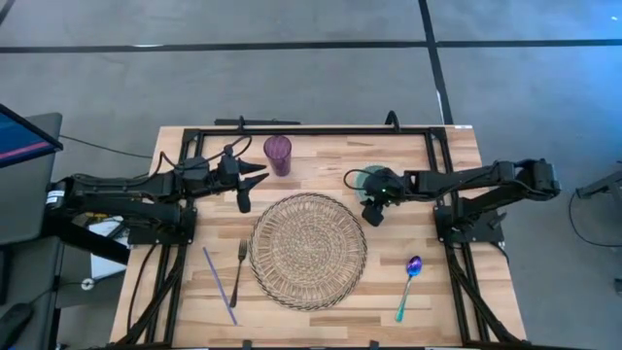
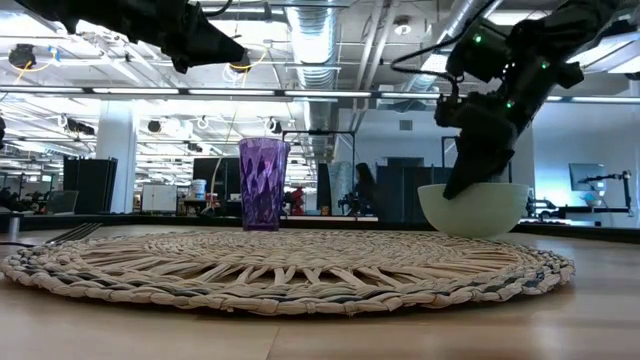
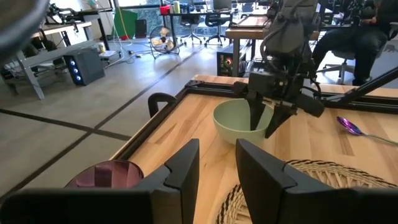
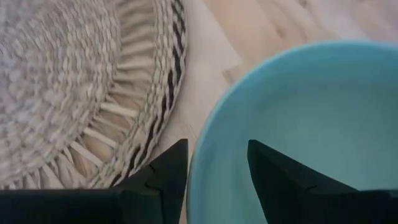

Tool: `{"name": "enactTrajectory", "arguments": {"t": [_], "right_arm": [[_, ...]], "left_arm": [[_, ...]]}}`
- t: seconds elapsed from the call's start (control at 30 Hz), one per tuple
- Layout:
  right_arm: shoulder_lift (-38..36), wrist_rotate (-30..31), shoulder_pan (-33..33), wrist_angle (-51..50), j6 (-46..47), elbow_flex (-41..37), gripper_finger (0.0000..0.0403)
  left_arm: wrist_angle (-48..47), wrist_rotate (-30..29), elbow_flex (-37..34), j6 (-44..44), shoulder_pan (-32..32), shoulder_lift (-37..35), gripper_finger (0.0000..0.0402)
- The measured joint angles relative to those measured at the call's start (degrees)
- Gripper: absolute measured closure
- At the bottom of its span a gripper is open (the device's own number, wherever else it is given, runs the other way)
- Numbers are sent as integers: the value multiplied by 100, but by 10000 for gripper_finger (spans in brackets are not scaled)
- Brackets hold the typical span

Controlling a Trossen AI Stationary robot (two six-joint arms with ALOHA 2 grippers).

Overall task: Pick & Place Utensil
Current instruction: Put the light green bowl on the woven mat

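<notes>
Fingers of my right gripper [image 4: 217,168] are straddling the bowl [image 1: 373,181] rim, parted, not yet clamping; left gripper [image 3: 217,171] is hovering open, empty. Spoon [image 1: 409,286] and fork [image 1: 239,269] are lying untouched.

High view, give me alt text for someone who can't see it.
Seen from above, the right tool straddles the rim of a pale green bowl beside a round woven placemat. The left tool hovers near a purple cup; a fork, purple straw and spoon lie around the mat.
</notes>
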Motion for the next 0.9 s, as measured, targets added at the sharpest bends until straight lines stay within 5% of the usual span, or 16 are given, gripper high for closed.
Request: {"name": "enactTrajectory", "arguments": {"t": [0.17,0.43,0.9], "right_arm": [[180,-22,6,-36,-104,0,280],[93,-145,8,-46,-506,13,388],[-134,-521,736,235,-1144,955,393]], "left_arm": [[-5,1,0,0,0,0,295],[-13,1,0,0,0,0,295],[-13,8,0,2,0,0,295]]}}
